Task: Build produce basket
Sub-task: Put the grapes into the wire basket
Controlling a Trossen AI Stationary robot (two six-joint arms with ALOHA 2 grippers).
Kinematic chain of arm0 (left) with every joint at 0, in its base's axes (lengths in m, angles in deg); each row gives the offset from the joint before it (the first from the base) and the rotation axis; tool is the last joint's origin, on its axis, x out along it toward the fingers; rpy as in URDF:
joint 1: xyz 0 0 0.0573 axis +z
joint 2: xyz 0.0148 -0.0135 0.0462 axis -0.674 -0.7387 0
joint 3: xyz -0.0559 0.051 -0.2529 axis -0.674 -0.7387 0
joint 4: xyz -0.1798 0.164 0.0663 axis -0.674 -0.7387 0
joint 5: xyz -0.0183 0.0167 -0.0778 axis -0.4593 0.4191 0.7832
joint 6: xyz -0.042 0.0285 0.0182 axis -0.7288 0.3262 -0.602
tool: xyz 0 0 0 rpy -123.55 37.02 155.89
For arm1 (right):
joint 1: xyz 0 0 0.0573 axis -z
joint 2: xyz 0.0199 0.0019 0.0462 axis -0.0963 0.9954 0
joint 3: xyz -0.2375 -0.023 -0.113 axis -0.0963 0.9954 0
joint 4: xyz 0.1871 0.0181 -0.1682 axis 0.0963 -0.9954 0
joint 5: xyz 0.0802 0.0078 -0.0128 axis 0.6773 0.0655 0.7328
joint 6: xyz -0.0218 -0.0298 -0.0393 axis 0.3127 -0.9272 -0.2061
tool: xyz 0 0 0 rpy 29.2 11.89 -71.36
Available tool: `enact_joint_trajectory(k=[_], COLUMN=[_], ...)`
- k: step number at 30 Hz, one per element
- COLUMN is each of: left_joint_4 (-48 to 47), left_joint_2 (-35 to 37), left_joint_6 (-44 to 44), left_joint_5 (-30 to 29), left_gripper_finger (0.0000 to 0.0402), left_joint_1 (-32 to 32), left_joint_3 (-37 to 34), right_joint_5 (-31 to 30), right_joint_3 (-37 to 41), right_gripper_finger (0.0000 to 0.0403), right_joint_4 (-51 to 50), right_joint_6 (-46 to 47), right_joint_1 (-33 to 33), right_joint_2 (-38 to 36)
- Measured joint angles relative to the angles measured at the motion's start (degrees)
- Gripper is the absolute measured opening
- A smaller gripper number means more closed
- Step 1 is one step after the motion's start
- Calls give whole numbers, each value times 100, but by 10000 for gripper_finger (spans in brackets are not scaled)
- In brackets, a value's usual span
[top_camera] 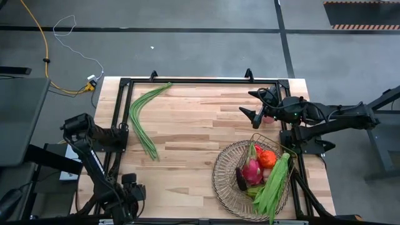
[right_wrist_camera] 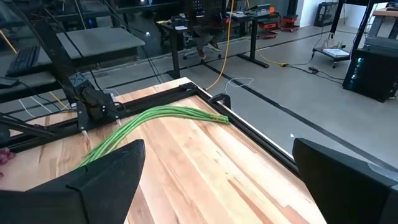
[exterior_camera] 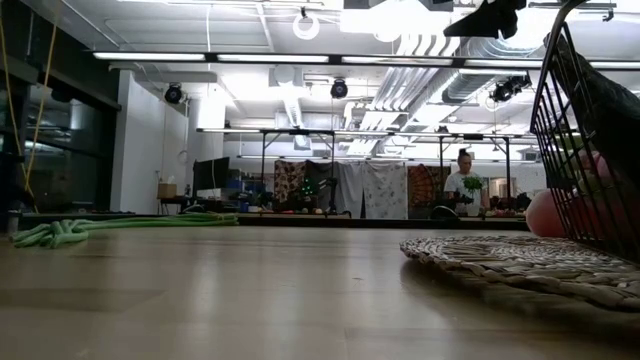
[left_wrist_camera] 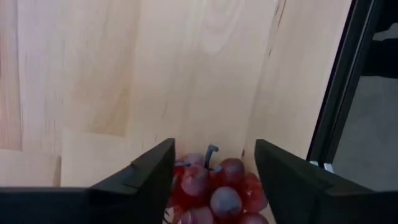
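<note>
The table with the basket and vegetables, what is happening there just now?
A two-arm robot is filling a basket with produce. A dragon fruit, a bean bunch and other pieces are already inside. The left tool is open around purple grapes at the table's near left corner. The right tool, open and empty, hangs above the table just beyond the basket. Another bean bunch lies on the table.

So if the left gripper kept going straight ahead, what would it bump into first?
The grapes. In the wrist view the left gripper is open, with the bunch sitting right between its fingers on the table. Exactly how far ahead the grapes lie is hard to judge.
</note>
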Motion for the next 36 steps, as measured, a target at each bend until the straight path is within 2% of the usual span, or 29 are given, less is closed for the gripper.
enact_joint_trajectory(k=[6, 11, 15, 21, 36], left_joint_4=[-10, 37, 88, 114, 99], left_joint_2=[0, -6, -128, -422, -431], left_joint_6=[144, 10, 52, -28, -291], left_joint_5=[-91, -167, -109, 366, 374], left_gripper_finger=[156, 135, 132, 131, 122], left_joint_1=[-22, -18, -22, -17, 22], left_joint_3=[0, 0, -2, -2, -2], right_joint_5=[-4, -9, -13, -13, -173], right_joint_3=[0, 0, 0, 0, 0], right_gripper_finger=[399, 399, 399, 399, 399], right_joint_4=[-29, -105, -128, -129, -199], right_joint_6=[-2, -2, -2, -29, -19], right_joint_1=[0, 0, 0, 0, 0], right_joint_2=[0, 0, 0, 0, 0])
